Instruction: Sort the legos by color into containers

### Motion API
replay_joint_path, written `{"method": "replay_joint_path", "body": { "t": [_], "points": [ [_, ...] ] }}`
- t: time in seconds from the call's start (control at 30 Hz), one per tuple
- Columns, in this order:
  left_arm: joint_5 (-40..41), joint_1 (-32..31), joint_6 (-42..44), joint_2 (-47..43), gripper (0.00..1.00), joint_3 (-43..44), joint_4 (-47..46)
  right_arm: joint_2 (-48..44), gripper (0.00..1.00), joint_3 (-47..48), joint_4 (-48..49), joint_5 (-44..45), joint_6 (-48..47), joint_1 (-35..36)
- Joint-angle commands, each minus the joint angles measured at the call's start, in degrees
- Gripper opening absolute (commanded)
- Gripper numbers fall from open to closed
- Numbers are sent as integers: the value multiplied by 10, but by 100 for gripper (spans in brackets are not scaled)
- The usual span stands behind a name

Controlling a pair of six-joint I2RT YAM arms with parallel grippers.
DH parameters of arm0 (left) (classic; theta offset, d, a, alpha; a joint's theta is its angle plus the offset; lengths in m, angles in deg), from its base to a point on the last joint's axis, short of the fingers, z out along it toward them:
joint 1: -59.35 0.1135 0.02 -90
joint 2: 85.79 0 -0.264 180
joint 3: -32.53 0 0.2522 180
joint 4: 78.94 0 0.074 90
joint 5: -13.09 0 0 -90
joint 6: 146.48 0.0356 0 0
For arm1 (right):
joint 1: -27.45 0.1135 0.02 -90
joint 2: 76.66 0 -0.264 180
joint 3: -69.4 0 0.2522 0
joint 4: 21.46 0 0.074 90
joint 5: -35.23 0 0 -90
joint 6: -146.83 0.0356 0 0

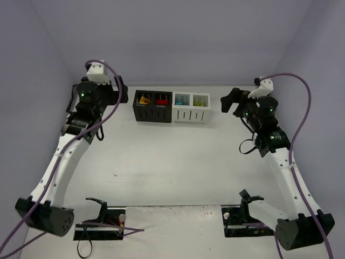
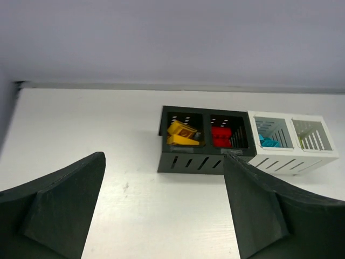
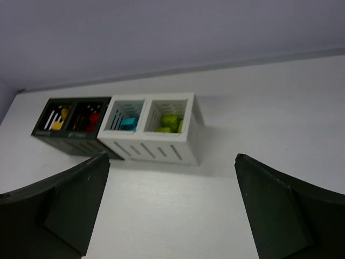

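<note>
The containers (image 1: pixel 171 114) stand in a row at the back middle of the table, two black bins on the left and two white on the right. Yellow and orange legos (image 2: pixel 182 135) lie in the leftmost black bin, red legos (image 2: pixel 220 135) in the second. Teal legos (image 3: pixel 128 123) fill the first white bin and green legos (image 3: pixel 169 122) the last. My left gripper (image 2: pixel 163 159) hovers open and empty just left of the row (image 1: pixel 121 93). Off the row's right end, my right gripper (image 3: pixel 172 158) is also open and empty (image 1: pixel 229 101).
Pale lavender walls close in the table at the back and on both sides. Purple cables (image 1: pixel 110 70) loop over both arms. Black clamps and base mounts (image 1: pixel 99 224) sit along the near edge by a taped strip.
</note>
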Motion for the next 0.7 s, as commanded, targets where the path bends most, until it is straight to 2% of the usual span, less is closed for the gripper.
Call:
{"method": "replay_joint_path", "body": {
  "t": [0.0,0.07,0.23,0.67],
  "points": [
    [110,3,-30,-87,84,-5,114,-26,100,52,-13,151,-33,-5],
    [120,3,-22,-116,90,-12,140,-31,100,75,-43,165,-83,-5],
    [143,2,-18,-179,92,-14,215,-52,100,83,-52,188,-145,-5],
    [142,1,-11,-203,92,-17,233,-77,100,83,-52,182,-152,-5]
  ]
}}
